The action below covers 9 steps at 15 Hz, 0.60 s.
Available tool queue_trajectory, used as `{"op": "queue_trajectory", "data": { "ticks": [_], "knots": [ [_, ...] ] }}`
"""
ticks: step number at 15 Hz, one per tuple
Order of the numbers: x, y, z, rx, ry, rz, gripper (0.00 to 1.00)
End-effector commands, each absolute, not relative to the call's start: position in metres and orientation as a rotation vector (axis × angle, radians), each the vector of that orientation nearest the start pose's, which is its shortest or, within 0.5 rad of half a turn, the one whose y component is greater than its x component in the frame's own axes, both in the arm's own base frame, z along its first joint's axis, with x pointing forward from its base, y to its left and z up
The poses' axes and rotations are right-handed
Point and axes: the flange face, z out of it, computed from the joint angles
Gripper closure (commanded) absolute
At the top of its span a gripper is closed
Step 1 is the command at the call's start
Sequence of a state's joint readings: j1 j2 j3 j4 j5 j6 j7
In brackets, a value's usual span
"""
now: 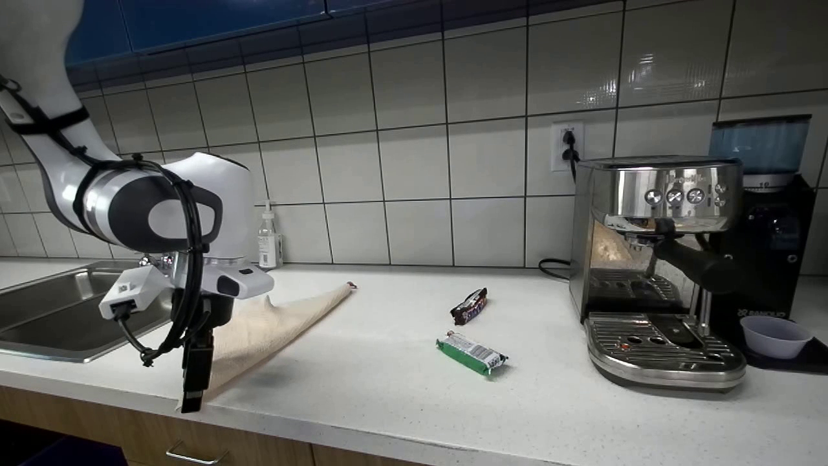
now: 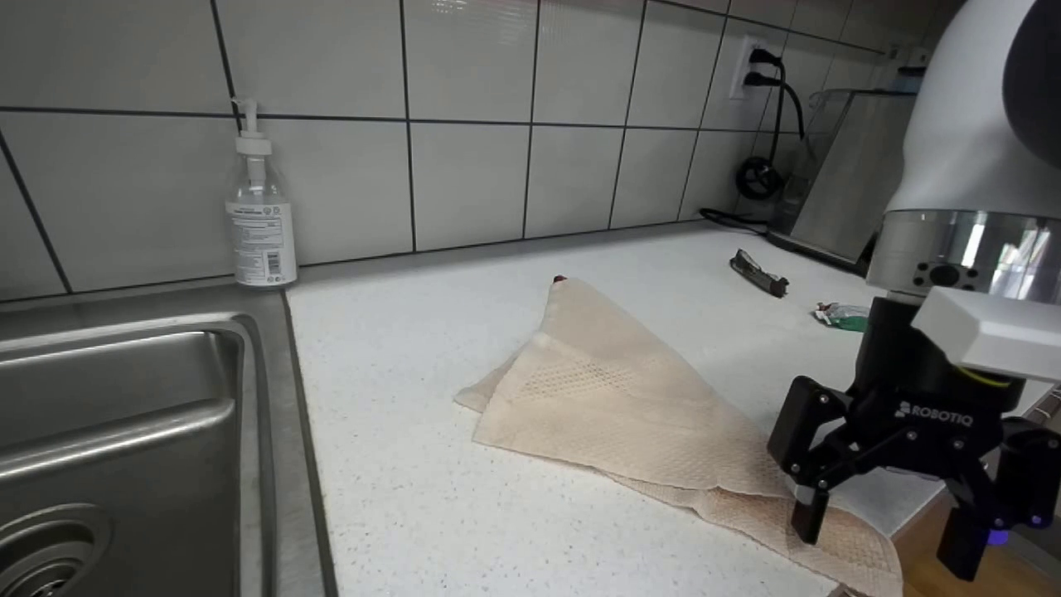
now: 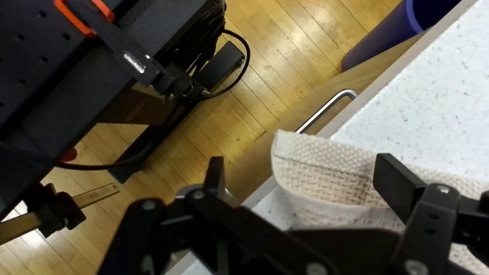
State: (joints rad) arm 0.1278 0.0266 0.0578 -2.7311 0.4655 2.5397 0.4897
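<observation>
Gripper [image 2: 884, 547] hangs at near end of kitchen towel [image 2: 613, 414], jaws apart, empty; towel lies right of sink [image 2: 282, 414], corner overhanging near edge of table [image 2: 398, 414], probably why jaws straddle there.

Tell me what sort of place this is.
Likely a kitchen or kitchenette, home or office unclear: there's a stainless-steel sink, an espresso machine and a coffee grinder.

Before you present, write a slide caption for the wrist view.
Open gripper near a beige cloth that juts partly beyond the counter, wooden floor below.
</observation>
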Motion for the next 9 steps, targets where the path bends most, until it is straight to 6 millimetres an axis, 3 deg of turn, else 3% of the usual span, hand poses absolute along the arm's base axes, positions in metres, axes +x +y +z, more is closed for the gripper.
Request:
{"op": "queue_trajectory", "data": {
  "ticks": [1,9],
  "knots": [
    [0.3611,0.0602,0.2019,-2.774,1.026,0.387,0.00],
    [0.3641,0.0610,0.1970,-2.741,1.026,0.398,0.00]
  ]
}}
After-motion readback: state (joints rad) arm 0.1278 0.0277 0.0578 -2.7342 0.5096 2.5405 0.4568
